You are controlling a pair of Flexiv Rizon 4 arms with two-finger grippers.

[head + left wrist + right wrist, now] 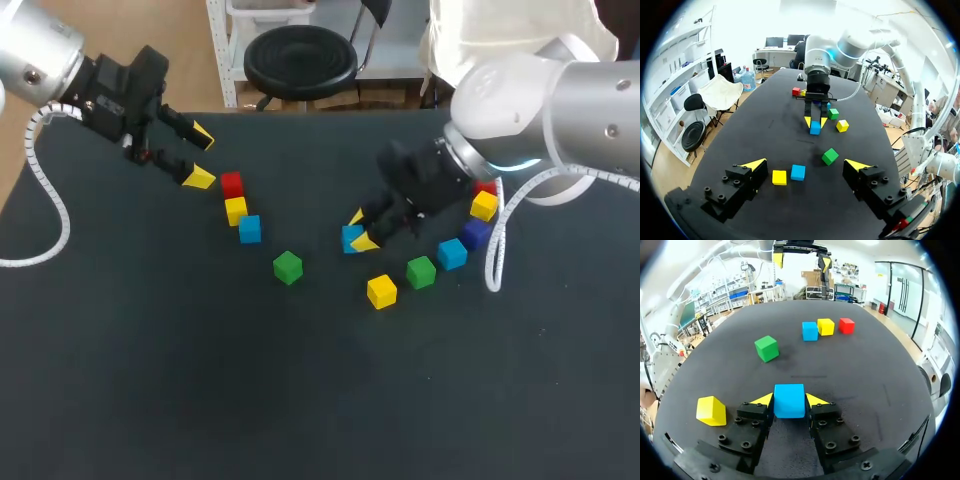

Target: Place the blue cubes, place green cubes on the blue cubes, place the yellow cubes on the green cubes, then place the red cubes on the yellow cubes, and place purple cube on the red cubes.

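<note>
Cubes all lie single on the table (150, 380) — nothing is stacked yet. Leftmost, the left gripper (200, 157) hangs with jaws apart and empty, beside a row of red cube (231, 184), yellow cube (235, 210) and blue cube (249, 229). Past a green cube (288, 267), the right gripper (358, 230) is clamped on a second blue cube (350, 240), low over the tabletop. Further right sits the purple cube (476, 233). By my judgement the task has barely begun — every layer remains.
</note>
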